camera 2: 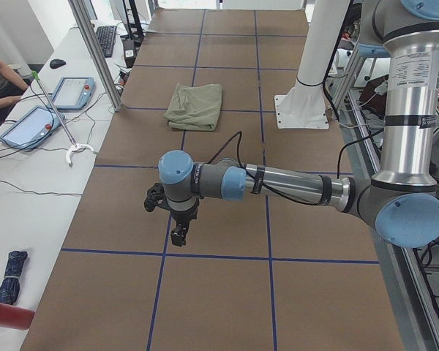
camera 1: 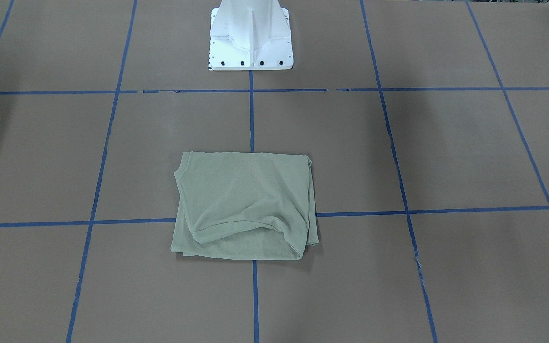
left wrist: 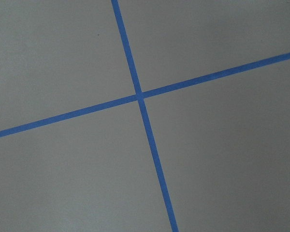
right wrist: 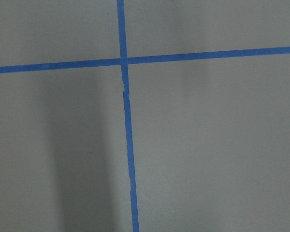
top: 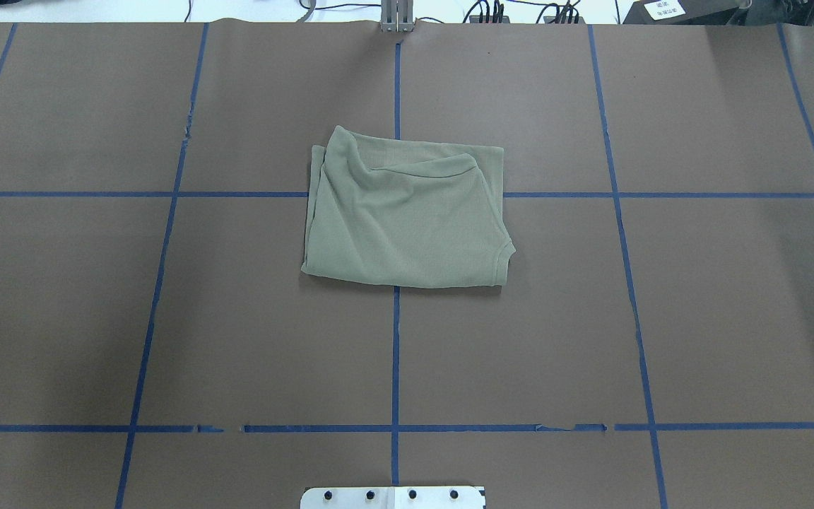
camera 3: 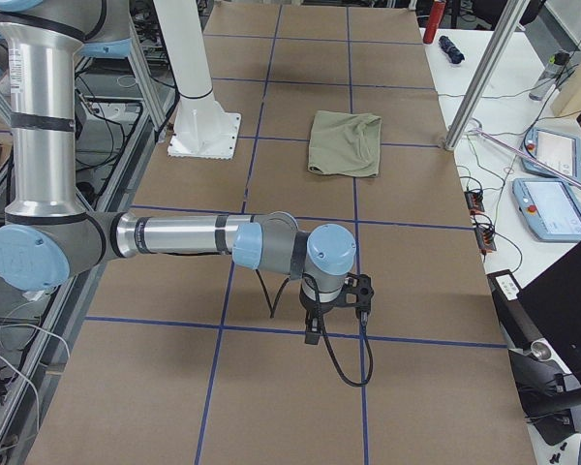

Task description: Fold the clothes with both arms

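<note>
Black left end effector (camera 2: 177, 234) and black right end effector (camera 3: 312, 331) on grey-silver arms hang either side of white metal pedestal (camera 1: 250, 43); both open. Sage-green knit shirt (camera 1: 243, 205) lies folded, well in front of pedestal, on brown paper worktop (camera 1: 446, 157). Looks nearly done: smooth slack top hem, lift corners evenly. No logo or tag shows; arm label (camera 2: 417, 73) unreadable.

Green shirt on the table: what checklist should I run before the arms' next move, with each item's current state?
1. Shirt folded into a compact rectangle: ok.
2. Top layer flat: not ok, rumpled along the edge away from the robot.
3. Left gripper clear of shirt, over bare table: ok.
4. Right gripper clear of shirt: ok.
5. Either gripper open or shut: both open.
</note>
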{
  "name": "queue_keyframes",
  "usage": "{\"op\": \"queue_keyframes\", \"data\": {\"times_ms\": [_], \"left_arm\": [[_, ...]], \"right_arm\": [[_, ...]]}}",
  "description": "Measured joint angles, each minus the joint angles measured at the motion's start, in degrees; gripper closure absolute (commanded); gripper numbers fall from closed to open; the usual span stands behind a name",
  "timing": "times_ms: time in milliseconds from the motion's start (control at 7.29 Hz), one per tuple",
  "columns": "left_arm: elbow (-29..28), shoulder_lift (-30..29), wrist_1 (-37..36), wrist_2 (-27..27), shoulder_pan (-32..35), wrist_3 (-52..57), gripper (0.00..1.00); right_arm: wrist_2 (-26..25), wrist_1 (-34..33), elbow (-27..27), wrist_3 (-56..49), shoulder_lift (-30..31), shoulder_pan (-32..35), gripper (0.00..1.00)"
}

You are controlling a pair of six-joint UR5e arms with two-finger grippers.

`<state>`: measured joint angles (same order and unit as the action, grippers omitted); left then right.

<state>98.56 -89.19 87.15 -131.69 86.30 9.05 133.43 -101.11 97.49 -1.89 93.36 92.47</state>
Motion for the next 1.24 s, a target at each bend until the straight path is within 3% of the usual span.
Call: {"op": "queue_keyframes", "data": {"times_ms": [1235], "left_arm": [[0.4,0.1,0.1,-0.5,0.0,-8.1,0.00]], "right_arm": [[-0.1,0.0,0.5,0.6,-0.4,-0.3,0.00]]}}
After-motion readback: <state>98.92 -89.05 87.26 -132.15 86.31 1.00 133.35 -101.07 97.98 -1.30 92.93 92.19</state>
